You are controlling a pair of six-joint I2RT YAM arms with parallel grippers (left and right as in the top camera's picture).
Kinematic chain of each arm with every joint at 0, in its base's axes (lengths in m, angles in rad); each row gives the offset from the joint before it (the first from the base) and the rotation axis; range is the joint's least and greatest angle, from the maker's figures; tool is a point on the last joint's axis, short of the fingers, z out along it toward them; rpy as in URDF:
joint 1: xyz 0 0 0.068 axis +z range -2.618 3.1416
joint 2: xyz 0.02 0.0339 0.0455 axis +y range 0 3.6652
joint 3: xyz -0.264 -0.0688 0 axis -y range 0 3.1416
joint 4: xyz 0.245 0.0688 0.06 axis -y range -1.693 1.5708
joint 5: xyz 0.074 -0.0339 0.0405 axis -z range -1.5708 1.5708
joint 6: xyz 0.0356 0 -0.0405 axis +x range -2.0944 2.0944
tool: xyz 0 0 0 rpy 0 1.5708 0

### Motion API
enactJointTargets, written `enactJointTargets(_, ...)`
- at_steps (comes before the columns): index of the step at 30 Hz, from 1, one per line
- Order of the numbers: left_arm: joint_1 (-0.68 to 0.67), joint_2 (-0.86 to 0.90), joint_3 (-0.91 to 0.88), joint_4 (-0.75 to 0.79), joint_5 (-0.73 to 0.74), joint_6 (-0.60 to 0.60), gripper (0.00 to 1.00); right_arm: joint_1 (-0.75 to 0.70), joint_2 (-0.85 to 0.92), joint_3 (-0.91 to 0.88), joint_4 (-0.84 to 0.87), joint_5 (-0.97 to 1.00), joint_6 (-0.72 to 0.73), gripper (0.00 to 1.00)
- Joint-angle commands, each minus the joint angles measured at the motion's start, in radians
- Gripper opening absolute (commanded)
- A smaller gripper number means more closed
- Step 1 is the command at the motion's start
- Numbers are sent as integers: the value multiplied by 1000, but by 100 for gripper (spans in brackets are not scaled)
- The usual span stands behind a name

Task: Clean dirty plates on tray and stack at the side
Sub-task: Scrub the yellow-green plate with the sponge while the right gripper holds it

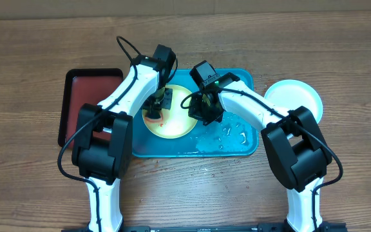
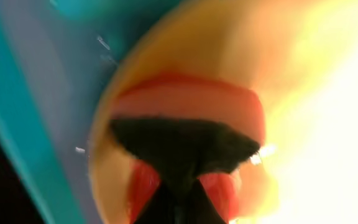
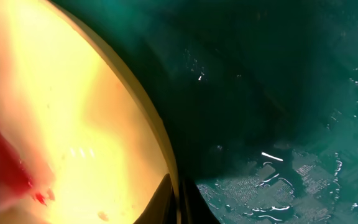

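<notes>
On the turquoise tray (image 1: 237,147) my left gripper (image 1: 154,109), clamped on a red sponge (image 2: 185,107), works the smeared yellow plate (image 1: 176,127) while my right gripper (image 1: 193,105) pinches its rim; a white plate (image 1: 295,96) sits aside, seemingly done

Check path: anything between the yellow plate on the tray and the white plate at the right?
Nothing loose. Between yellow plate and white plate lie only the tray rim and the right arm's own forearm. The left pincer holds a red sponge on the yellow plate.
</notes>
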Motion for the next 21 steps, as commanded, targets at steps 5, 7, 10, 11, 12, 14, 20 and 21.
enactJointTargets(5,-9,8,-36,-76,374,282,4,-3,31,-8,-1,21,-2,4)
enactJointTargets(7,-7,8,-36,-74,455,348,4,-3,31,-8,-1,21,-2,4)
enactJointTargets(10,-6,8,-36,-33,475,357,4,-3,31,-8,-1,21,-2,4)
enactJointTargets(11,-6,8,-36,-13,475,357,4,-3,31,-8,-1,21,-2,4)
enactJointTargets(12,-6,8,-36,10,472,353,4,-3,31,-8,-1,21,-2,4)
enactJointTargets(14,-6,9,-36,66,436,315,4,-3,31,-8,-1,21,-2,4)
enactJointTargets(20,-6,9,-36,187,-66,-19,4,-3,31,-8,-2,22,-2,4)
enactJointTargets(21,-6,9,-36,179,-138,-70,4,-3,31,-8,-2,22,-2,4)
